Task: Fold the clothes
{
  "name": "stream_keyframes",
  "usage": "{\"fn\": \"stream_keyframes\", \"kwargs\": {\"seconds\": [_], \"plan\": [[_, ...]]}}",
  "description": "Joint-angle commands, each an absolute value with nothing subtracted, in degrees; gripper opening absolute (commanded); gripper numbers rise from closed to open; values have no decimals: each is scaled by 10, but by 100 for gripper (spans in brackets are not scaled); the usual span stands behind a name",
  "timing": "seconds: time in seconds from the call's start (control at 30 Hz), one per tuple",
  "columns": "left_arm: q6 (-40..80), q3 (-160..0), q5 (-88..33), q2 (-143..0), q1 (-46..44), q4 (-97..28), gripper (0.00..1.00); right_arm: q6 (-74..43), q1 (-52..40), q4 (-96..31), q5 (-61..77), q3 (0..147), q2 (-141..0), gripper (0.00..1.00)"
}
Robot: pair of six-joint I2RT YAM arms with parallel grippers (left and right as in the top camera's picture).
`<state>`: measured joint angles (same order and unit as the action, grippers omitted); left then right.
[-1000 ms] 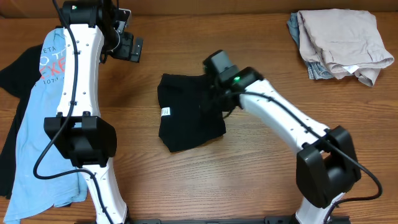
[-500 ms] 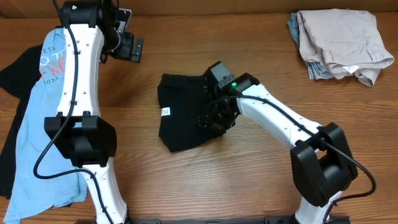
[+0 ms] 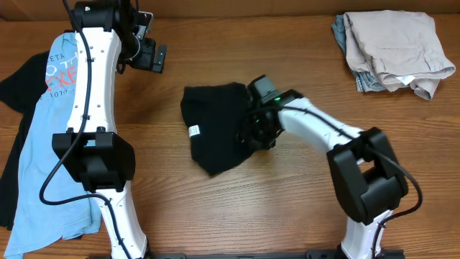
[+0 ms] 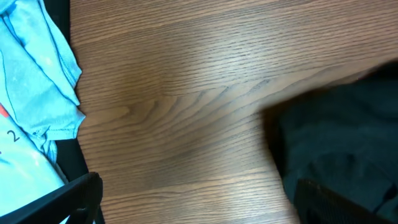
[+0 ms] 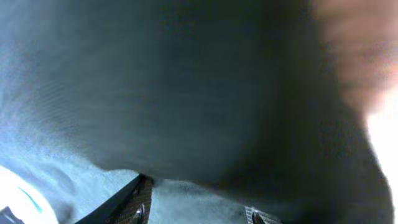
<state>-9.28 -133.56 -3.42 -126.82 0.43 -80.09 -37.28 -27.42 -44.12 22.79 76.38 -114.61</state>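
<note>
The black T-shirt (image 3: 212, 126) lies crumpled mid-table, its small white tag (image 3: 192, 130) on its left side. My right gripper (image 3: 259, 131) is pressed down into the shirt's right edge. In the right wrist view the dark cloth (image 5: 186, 81) fills the frame and hangs over the gripper (image 5: 198, 211), whose fingers stand apart. My left gripper (image 3: 151, 56) hovers open and empty at the back left. In the left wrist view it (image 4: 199, 205) is above bare wood, with the black shirt (image 4: 336, 130) to its right.
A light-blue tee with red-white lettering (image 3: 39, 144) lies over dark cloth along the left edge, and also shows in the left wrist view (image 4: 37, 93). A pile of beige and blue-grey pieces (image 3: 392, 47) sits at the back right corner.
My right gripper moved from the shirt's top edge down to its right side. The shirt's right part bunched leftward. The left arm has not moved.
</note>
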Motion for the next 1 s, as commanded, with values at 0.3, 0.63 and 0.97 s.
{"fn": "stream_keyframes", "kwargs": {"seconds": [0.3, 0.63, 0.97], "plan": [[-87, -1340, -46, -1275, 7, -801, 100, -250, -64, -287, 202, 775, -1151, 67], [-87, -1340, -45, -1275, 7, -801, 100, -237, -52, -432, 369, 890, -1091, 73], [-87, -1340, -45, -1275, 7, -801, 100, -235, -213, -535, 277, 850, -1074, 80]]}}
